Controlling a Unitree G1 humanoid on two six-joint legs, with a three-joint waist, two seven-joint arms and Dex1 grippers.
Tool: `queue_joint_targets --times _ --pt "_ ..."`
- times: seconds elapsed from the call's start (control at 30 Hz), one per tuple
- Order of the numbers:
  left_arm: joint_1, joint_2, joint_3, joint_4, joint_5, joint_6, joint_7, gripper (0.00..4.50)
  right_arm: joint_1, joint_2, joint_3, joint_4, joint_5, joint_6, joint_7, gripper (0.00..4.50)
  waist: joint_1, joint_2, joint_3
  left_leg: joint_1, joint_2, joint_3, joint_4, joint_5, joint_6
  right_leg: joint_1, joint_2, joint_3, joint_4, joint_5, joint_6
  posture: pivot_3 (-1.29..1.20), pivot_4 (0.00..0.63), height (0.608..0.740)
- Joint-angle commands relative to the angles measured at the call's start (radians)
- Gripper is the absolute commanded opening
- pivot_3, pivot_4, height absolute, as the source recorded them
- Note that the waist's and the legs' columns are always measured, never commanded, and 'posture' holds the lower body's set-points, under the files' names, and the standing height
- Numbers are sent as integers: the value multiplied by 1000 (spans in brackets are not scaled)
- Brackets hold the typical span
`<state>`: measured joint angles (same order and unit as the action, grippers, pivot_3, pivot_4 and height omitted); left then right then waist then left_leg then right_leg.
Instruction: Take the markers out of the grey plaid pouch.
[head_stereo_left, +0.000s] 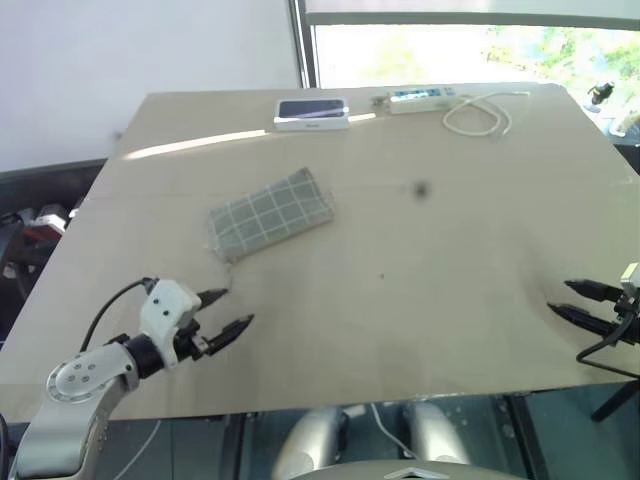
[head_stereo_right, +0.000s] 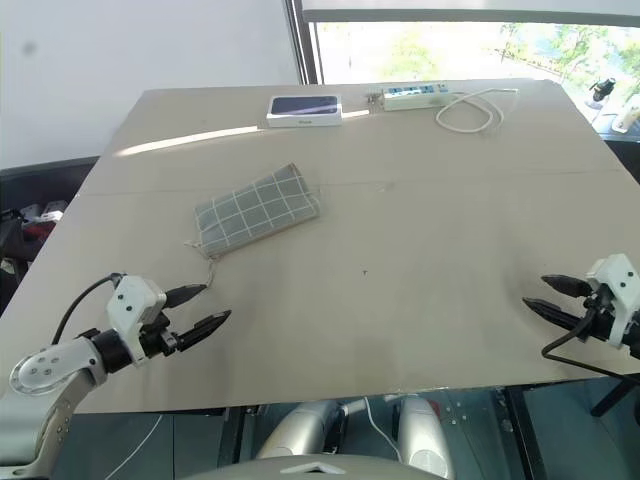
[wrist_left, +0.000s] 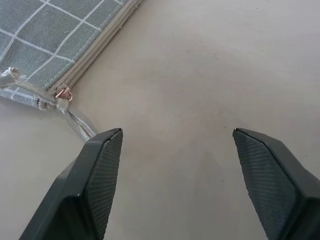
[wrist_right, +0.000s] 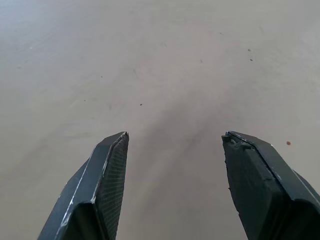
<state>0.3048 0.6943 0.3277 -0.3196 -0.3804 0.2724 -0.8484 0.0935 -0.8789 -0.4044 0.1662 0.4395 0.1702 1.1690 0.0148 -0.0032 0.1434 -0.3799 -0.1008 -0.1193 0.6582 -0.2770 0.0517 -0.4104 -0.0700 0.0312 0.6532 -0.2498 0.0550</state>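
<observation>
Approach stage, by my reading: no marker is out and the grey plaid pouch (head_stereo_left: 271, 214), left of centre on the table (head_stereo_left: 440, 270), looks closed. At lower left the left gripper (head_stereo_left: 227, 310) hovers empty, jaws apart, near the pouch's zipper pull (wrist_left: 63, 93); next it must grasp that. At lower right the right gripper (head_stereo_left: 574, 302) hovers likewise, 2 fingers parted

Tan table (head_stereo_left: 420, 300): plaid pouch (head_stereo_left: 271, 214), white box (head_stereo_left: 312, 113), cable (head_stereo_left: 480, 115).
</observation>
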Motion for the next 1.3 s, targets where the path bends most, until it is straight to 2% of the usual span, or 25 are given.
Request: queue_joint_targets --times 0.03,0.33,0.47,0.67,0.9,1.07,1.17,1.3 --pt "9 -4 23 -5 -4 -28 2 3645 -9 -17 -10 -32 6 0 6 3023 0 0 0 0 0 0 0 0 0 0 0 0 0 0 0 0 150 740" --pt "-24 9 65 15 7 -56 23 3645 -16 -3 -27 -86 67 41 20 3023 0 0 0 0 0 0 0 0 0 0 0 0 0 0 0 0 150 740" --pt "-87 66 95 166 103 -178 42 3645 14 -7 -46 -174 139 111 39 3023 1 0 0 0 0 -1 0 0 0 0 0 -1 0 0 0 0 150 740" --pt "-214 162 70 455 208 -470 -1 3645 26 -17 -51 -231 170 161 41 3023 0 0 0 0 0 0 -1 0 0 0 0 0 -2 0 0 0 150 740" --pt "-524 204 -94 873 428 -873 89 3645 34 7 -69 -340 246 243 10 3023 2 0 0 -1 0 -1 -1 0 0 0 0 -1 -2 0 0 0 150 740" --pt "-712 215 -262 1090 661 -1191 241 3645 72 20 -82 -393 252 252 -11 3023 0 -1 0 -3 -1 -1 -2 0 0 -2 0 -2 -4 0 0 0 150 740" --pt "-782 246 -352 1182 820 -1298 365 3645 90 29 -105 -410 254 250 -25 3023 -1 -1 0 -3 -1 -1 -2 0 0 -3 0 -1 -3 0 0 0 150 740" --pt "-864 292 -465 1268 1028 -1343 596 3645 121 42 -136 -433 258 245 -42 3023 -1 -1 0 -1 -1 1 -4 0 0 -3 0 1 -1 0 1 0 150 740"
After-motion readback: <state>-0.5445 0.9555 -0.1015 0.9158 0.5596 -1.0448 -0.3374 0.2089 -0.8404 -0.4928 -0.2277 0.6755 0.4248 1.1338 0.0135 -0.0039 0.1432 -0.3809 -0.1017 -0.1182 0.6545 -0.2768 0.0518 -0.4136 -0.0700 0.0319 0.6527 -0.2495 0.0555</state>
